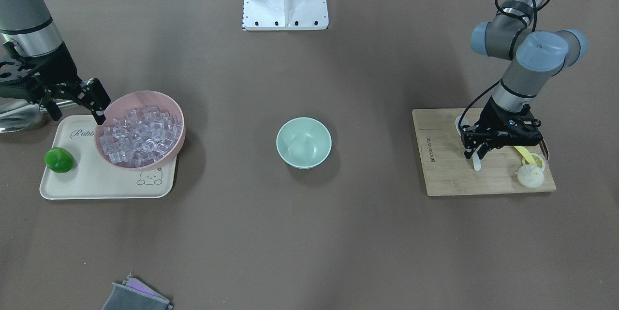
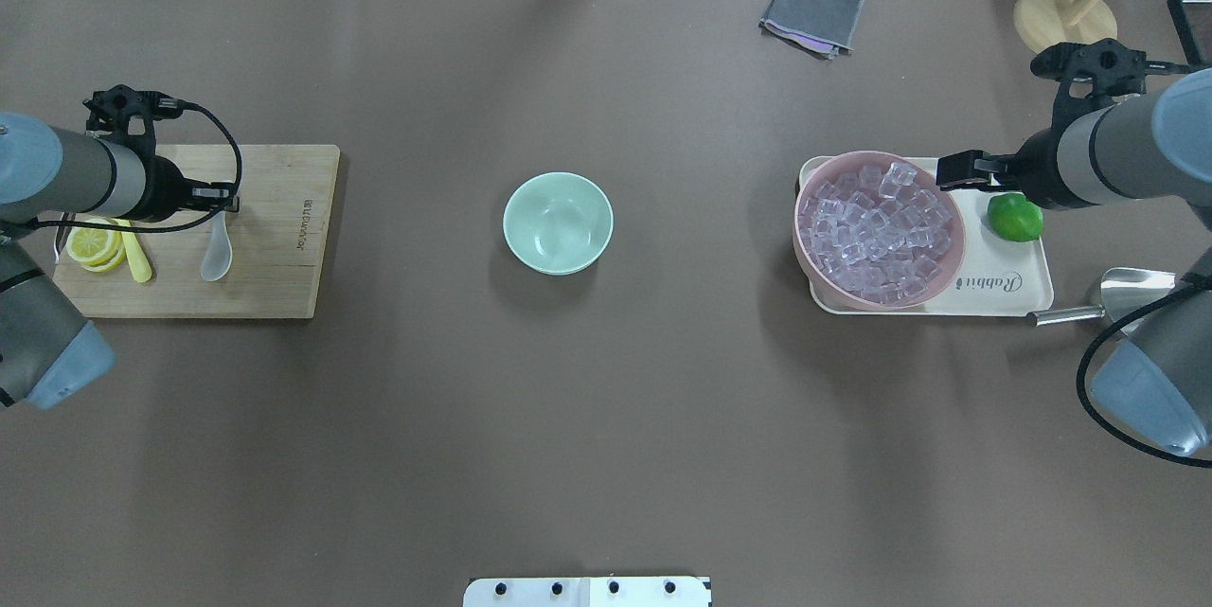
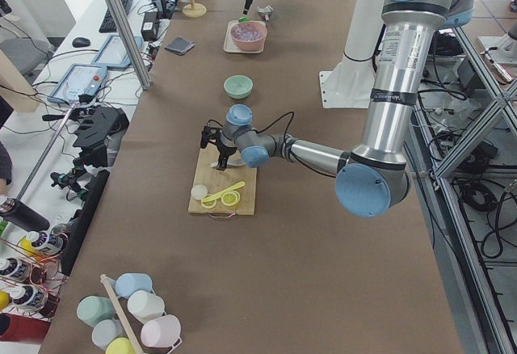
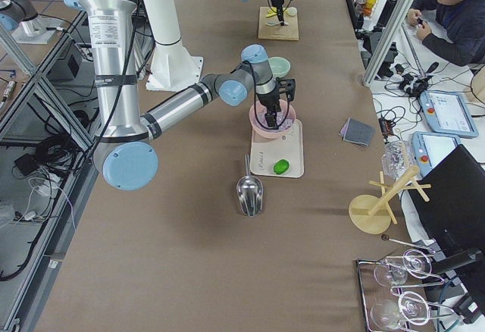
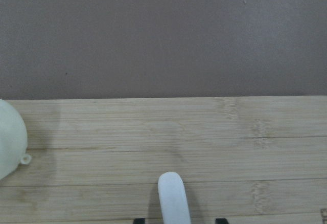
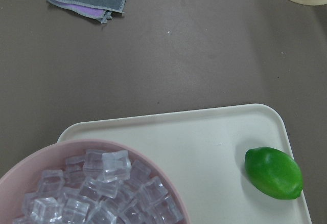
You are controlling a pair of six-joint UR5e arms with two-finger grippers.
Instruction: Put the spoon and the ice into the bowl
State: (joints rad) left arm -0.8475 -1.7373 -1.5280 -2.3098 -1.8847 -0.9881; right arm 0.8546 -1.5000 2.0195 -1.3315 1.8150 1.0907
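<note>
Spoon [image 2: 217, 252] — handle within left gripper [image 1: 476, 154]

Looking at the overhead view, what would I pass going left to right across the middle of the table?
Lemon slices → yellow spoon → white spoon → mint-green bowl → pink bowl full of ice → lime → metal scoop.

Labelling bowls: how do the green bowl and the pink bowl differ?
The green bowl is smaller than the pink bowl. The green bowl is empty; the pink bowl holds ice. The green bowl sits on bare table, the pink bowl on a tray. Both are round.
</note>
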